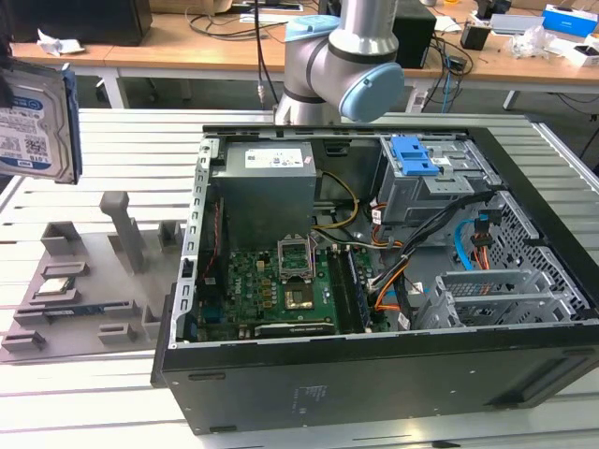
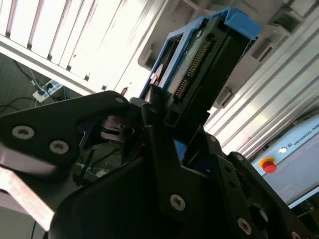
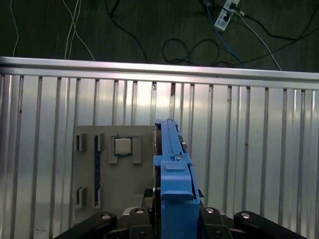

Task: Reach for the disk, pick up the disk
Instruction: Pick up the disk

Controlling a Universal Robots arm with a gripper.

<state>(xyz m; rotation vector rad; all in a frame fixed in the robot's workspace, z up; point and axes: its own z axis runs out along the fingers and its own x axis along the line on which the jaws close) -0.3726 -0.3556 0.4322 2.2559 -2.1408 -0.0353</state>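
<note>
The disk (image 1: 33, 122), a silver hard drive with a white-and-blue label, hangs in the air at the exterior view's far left, high above the slatted table. The first wrist view has the disk (image 3: 172, 164) edge-on, its blue bracket toward the camera. My gripper (image 3: 174, 221) is shut on it, with a black finger (image 3: 209, 219) on either side. In the second wrist view the disk (image 2: 199, 64) rises from the gripper (image 2: 174, 137), showing its connector edge and blue bracket.
An open computer case (image 1: 524, 374) takes up the middle and right of the table, with a blue-topped drive cage (image 1: 416, 159) inside. Below the disk lies a grey fixture tray (image 1: 94, 281) holding a processor chip (image 3: 123, 146). The arm's base (image 1: 337, 65) stands behind the case.
</note>
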